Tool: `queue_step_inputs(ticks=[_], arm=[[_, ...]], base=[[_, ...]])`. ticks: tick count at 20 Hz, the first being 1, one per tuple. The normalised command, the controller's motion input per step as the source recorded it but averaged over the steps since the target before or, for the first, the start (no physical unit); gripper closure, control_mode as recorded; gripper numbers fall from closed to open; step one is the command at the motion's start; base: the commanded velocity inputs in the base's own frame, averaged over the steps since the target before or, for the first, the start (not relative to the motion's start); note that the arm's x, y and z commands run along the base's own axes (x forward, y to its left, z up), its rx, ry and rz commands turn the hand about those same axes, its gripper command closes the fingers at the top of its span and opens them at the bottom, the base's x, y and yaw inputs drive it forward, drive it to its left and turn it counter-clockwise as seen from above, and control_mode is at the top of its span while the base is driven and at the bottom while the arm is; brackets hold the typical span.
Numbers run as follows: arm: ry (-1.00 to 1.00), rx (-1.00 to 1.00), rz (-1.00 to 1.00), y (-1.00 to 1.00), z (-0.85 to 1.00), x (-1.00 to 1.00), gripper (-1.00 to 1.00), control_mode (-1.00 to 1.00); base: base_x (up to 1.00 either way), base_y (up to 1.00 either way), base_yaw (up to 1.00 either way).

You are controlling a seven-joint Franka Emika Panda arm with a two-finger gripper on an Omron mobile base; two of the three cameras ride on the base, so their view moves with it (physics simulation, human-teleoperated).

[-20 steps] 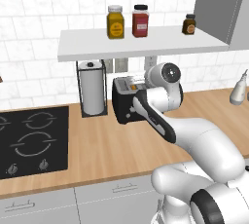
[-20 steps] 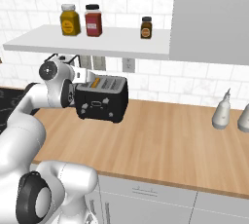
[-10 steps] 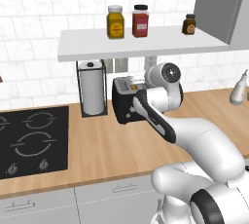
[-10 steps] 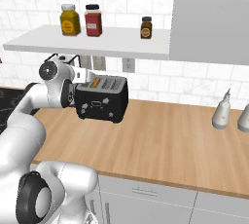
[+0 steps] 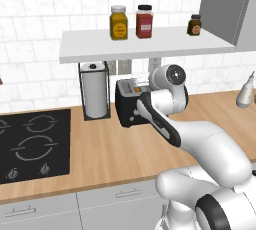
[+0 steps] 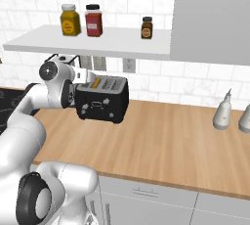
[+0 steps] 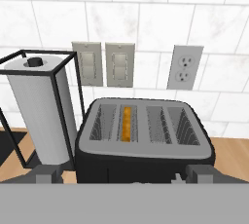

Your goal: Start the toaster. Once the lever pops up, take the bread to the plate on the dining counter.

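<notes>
Hand view: one toaster [image 7: 146,152], one bread [image 7: 127,124].

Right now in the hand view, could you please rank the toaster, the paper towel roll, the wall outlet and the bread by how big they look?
1. Toaster, largest, though it is nearest the camera.
2. Paper towel roll.
3. Wall outlet.
4. Bread, smallest: just its orange top edge shows in a slot.
</notes>
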Motion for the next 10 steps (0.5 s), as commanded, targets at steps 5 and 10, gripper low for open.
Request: queue_step_inputs(ticks=[5, 10], arm=[[0.0, 0.0, 0.0, 0.0, 0.0, 0.0, -1.0, -1.0], [0.0, 0.0, 0.0, 0.0, 0.0, 0.0, -1.0, -1.0]], base=[[0.0, 0.0, 0.0], [0.0, 0.0, 0.0]])
